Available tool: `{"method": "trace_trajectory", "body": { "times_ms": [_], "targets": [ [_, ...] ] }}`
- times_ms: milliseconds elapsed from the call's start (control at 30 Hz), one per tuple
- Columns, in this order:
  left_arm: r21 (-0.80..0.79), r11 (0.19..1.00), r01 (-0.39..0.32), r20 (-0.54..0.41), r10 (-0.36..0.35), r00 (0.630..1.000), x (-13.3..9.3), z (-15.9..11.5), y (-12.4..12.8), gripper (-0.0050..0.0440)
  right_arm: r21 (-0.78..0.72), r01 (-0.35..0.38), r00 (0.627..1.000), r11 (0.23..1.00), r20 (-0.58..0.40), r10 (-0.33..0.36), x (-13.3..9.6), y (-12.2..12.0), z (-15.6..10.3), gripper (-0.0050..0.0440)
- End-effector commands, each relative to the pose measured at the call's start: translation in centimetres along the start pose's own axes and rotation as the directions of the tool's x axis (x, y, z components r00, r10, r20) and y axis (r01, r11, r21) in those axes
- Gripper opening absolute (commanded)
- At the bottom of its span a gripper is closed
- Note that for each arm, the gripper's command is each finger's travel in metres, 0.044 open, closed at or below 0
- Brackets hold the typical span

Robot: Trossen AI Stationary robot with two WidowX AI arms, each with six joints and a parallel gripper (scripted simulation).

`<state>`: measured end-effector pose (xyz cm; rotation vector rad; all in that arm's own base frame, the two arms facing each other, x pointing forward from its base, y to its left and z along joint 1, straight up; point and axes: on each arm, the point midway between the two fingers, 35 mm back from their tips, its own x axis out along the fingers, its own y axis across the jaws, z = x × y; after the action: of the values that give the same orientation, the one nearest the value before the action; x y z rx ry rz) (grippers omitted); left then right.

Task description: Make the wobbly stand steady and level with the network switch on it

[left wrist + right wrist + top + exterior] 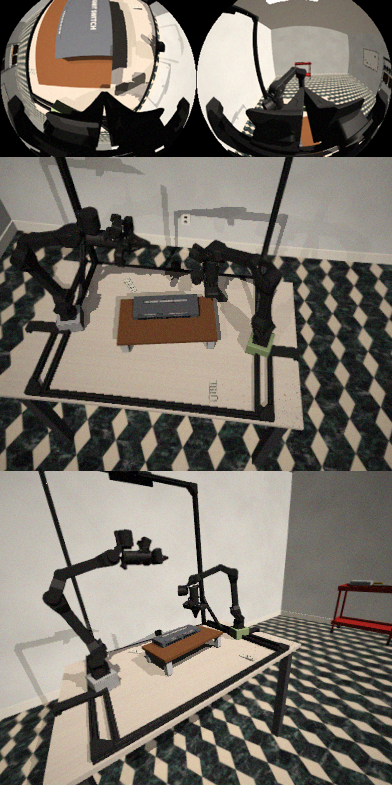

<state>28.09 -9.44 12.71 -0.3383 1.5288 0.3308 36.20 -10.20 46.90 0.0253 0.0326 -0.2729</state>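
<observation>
The brown stand (165, 332) (187, 647) (73, 75) (307, 130) stands mid-table on grey legs; its back legs are mostly hidden. Whether it is level I cannot tell. The grey network switch (166, 308) (176, 636) (82, 35) lies on its back half. Small pale slotted pieces, perhaps the wedges, lie apart from the stand: one (213, 390) (246, 657) in front, one (130, 284) (134, 651) behind. My left gripper (216, 299) (196, 615) (103, 94) is shut and empty, pointing down above the stand's end. My right gripper (148, 244) (166, 557) (302, 90) is shut, empty, high and level.
The left arm's green base (260, 344) (239, 632) and the right arm's grey base (70, 319) (103, 680) stand at opposite ends. A black frame (150, 403) edges the work area, with a small black device (158, 632) (161, 46) at the back. A red cart (362, 588) stands beyond.
</observation>
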Motion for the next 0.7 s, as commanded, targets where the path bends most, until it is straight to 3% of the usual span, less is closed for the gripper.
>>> {"method": "trace_trajectory", "body": {
  "times_ms": [0, 233, 400, 567, 667],
  "targets": [
    [0.000, 1.000, 0.000, 0.000, 0.000, 1.000, 0.0, 0.0, 0.0, 0.0000, -0.006, -0.002, 0.984, 1.000, 0.179, 0.003, -1.1, 0.1, 5.8, 0.0000],
    [0.000, 1.000, 0.000, 0.000, 0.000, 1.000, 0.0, 0.0, 0.0, 0.0000, -0.002, -0.004, 0.978, 1.000, 0.210, 0.004, -1.9, 0.1, 6.5, 0.0000],
    [0.000, 1.000, 0.000, 0.000, 0.000, 1.000, 0.0, 0.0, 0.0, 0.0000, -0.006, -0.006, 0.906, 1.000, 0.424, 0.008, -4.6, 0.3, 12.8, 0.0000],
    [0.000, 1.000, 0.000, 0.000, 0.000, 1.000, 0.0, 0.0, 0.0, 0.0000, -0.011, -0.007, 0.788, 1.000, 0.616, 0.012, -8.4, 0.4, 18.6, 0.0000],
    [0.000, 1.000, 0.000, 0.000, 0.000, 1.000, 0.0, 0.0, 0.0, 0.0000, -0.011, -0.007, 0.788, 1.000, 0.616, 0.012, -8.4, 0.4, 18.6, 0.0000]
  ]
}}
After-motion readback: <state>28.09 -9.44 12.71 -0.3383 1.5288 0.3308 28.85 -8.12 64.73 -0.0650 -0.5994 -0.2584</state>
